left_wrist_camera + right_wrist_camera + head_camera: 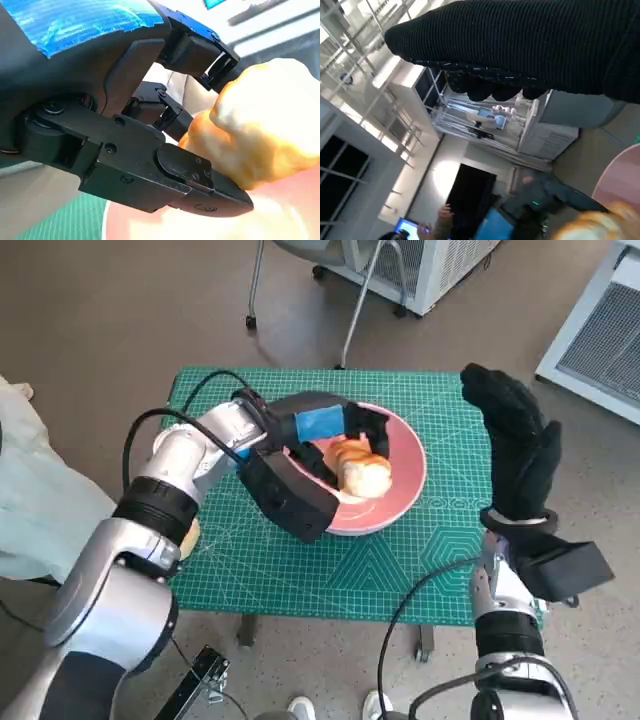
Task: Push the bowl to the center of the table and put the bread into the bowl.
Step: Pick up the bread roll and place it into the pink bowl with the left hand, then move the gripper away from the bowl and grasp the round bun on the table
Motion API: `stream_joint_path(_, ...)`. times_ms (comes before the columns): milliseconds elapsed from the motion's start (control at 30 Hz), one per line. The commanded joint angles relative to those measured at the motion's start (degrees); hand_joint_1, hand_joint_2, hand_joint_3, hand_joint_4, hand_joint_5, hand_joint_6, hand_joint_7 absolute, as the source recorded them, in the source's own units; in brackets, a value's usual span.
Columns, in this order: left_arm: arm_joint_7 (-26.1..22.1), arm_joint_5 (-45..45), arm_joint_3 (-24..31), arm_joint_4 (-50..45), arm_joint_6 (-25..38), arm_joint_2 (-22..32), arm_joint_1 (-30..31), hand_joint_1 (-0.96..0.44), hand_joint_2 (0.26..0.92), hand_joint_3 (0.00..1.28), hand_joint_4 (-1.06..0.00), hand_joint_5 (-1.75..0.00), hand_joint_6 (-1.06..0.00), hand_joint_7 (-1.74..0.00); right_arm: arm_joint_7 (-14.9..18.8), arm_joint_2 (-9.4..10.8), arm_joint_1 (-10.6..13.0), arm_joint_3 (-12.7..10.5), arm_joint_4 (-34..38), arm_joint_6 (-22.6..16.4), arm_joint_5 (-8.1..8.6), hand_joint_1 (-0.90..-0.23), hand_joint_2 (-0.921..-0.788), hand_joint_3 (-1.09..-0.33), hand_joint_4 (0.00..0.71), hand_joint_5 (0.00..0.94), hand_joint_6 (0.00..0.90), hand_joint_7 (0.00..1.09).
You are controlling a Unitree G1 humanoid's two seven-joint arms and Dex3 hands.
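Our left robot hand (335,440) grips the bread (360,468) over the pink bowl (405,495) mid-counter (400,580), apparently ready to drop it in, while our right robot hand (515,445) hovers alongside, empty, fingers spread.

1. We take this for a lab or workshop: a green cutting mat (300,570) covers the small table.
2. At one o'clock stands a white vented cabinet (440,265).
3. A rolling chair base (330,295) sits at twelve o'clock.
4. Metal shelving (470,117) and a lit screen (407,227) appear behind.
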Motion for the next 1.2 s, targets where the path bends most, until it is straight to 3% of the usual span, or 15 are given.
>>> stream_joint_path(33,-4.94,-1.36,-0.03,-0.7,3.44,-0.41,0.2,-0.05,0.908,0.14,-0.3,-0.39,-0.38,-0.52,0.57,0.21,1.77,-0.09,-0.23,1.13,0.74,-0.578,-0.921,-0.744,0.397,0.013,0.095,0.77)
stream_joint_path(67,-5.83,-1.6,0.07,-1.12,3.85,-0.32,0.33,-0.06,0.912,0.11,-0.25,-0.25,-0.35,-0.39,0.57,0.23,1.78,-0.08,-0.3,1.15,0.74,-0.575,-0.921,-0.743,0.398,0.013,0.095,0.77)
stream_joint_path(167,-9.16,-3.2,1.05,-2.81,4.85,0.11,0.66,-0.07,0.918,0.07,-0.15,-0.08,-0.3,-0.21,0.62,0.24,1.58,-0.08,-0.24,1.25,0.8,-0.568,-0.921,-0.744,0.399,0.013,0.094,0.77)
stream_joint_path(300,-10.47,-4.96,2.06,-4.9,4.74,0.99,1.46,-0.07,0.92,0.05,-0.08,-0.02,-0.25,-0.12,0.73,0.34,1.21,-0.12,-0.07,1.67,1.0,-0.564,-0.921,-0.746,0.399,0.012,0.091,0.77)
stream_joint_path(433,-9.48,-5.37,2.31,-7.27,3.84,2.49,2.07,-0.07,0.921,0.04,-0.1,-0.02,-0.25,-0.1,0.5,0.41,0.99,0.01,0.07,1.91,0.79,-0.559,-0.921,-0.749,0.4,0.012,0.088,0.77)
stream_joint_path(667,-9.18,-8.49,5.15,-11.42,1.36,5.65,3.23,-0.06,0.901,0.06,-0.18,-0.05,-0.34,-0.14,-0.17,0.35,0.68,0.39,0.94,1.09,-0.64,-0.552,-0.921,-0.755,0.403,0.012,0.09,0.76)
stream_joint_path(900,-12.93,-16.75,11.35,-15.37,-1.65,8.97,6.19,-0.06,0.905,0.03,-0.33,-0.08,-0.46,-0.21,-0.28,0.32,0.1,0.82,2.11,0.14,-2.0,-0.545,-0.921,-0.78,0.394,0.006,0.07,0.76)
stream_joint_path(1033,-12.82,-17.42,12.48,-16.91,-2.81,11.41,7.4,-0.06,0.916,0.01,-0.39,-0.12,-0.39,-0.46,-0.77,0.15,-0.34,1.07,3.16,-0.62,-2.91,-0.542,-0.921,-0.8,0.388,0.003,0.059,0.76)
stream_joint_path(1200,-14.73,-19.23,16.06,-25.18,-3.73,18.81,12.03,-0.04,0.919,0.01,-0.44,-0.16,-0.39,-0.55,-0.06,0.17,-0.57,0.98,3.25,-0.38,-2.41,-0.54,-0.921,-0.813,0.386,0.002,0.052,0.77)
